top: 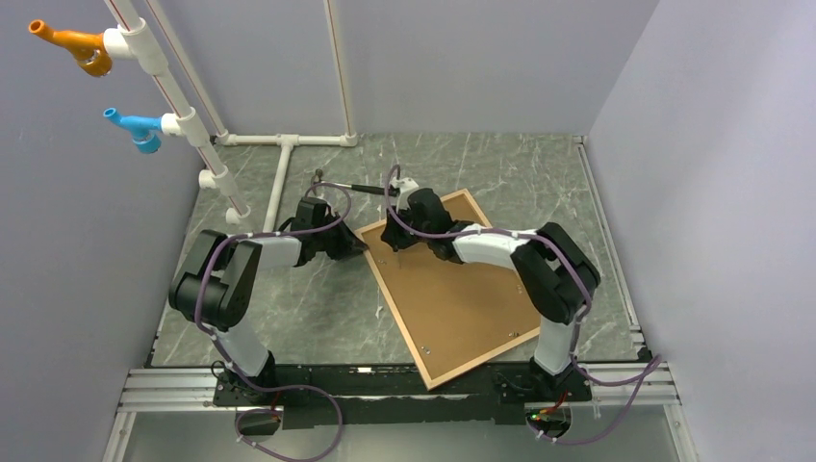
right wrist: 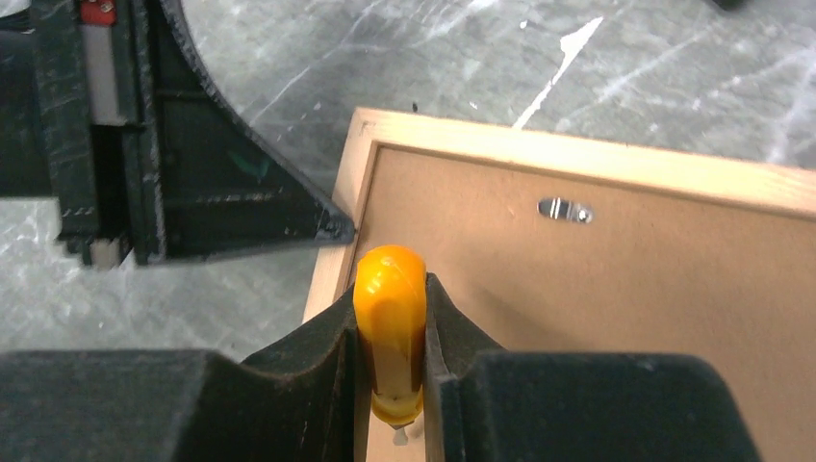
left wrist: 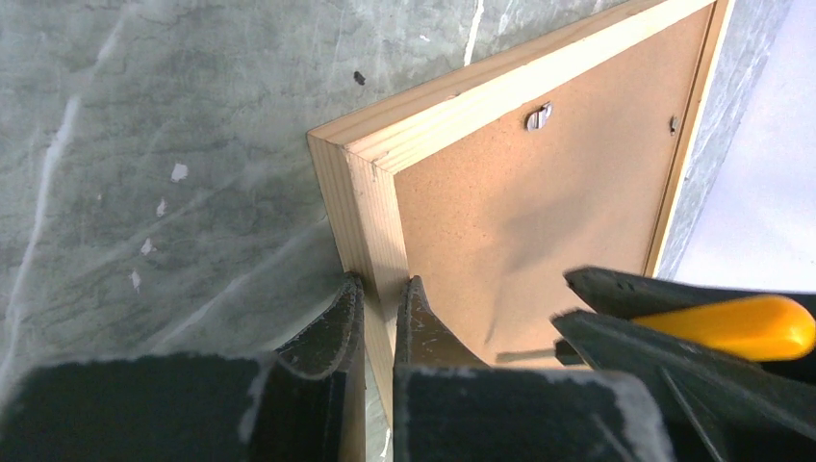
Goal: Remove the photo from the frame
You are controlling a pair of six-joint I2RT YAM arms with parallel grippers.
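**Left gripper pinches the frame's corner edge; right gripper clamps a yellow handle over the photo's back**

The left gripper (left wrist: 380, 313) has its black fingers pressed together on the pale wood rail, just below one corner. The rest runs from largest to smallest.

The table (top: 289, 318) is a grey-green slab with white marble veining. Along its far left side stands a white pipe structure (top: 279, 178), round tubes joined by tee pieces. It carries one orange fitting (top: 72, 46) and one blue fitting (top: 135, 127).

The frame (top: 481, 361) lies flat and face down at centre-right, turned at an angle to the table's edges. It is thin, light natural wood with visible grain and a mitred corner joint.

The photo (top: 452, 298) sits inside it, showing only a matte brown, fibreboard-like back.

The right gripper (right wrist: 391, 298) hangs above that back near the same corner, its fingers closed on a smooth, glossy yellow handle (right wrist: 389, 337) with a rounded end. The tool's working tip cannot be made out.

A small, shiny metal clip (right wrist: 565, 209) sits on the brown back close to the upper rail.
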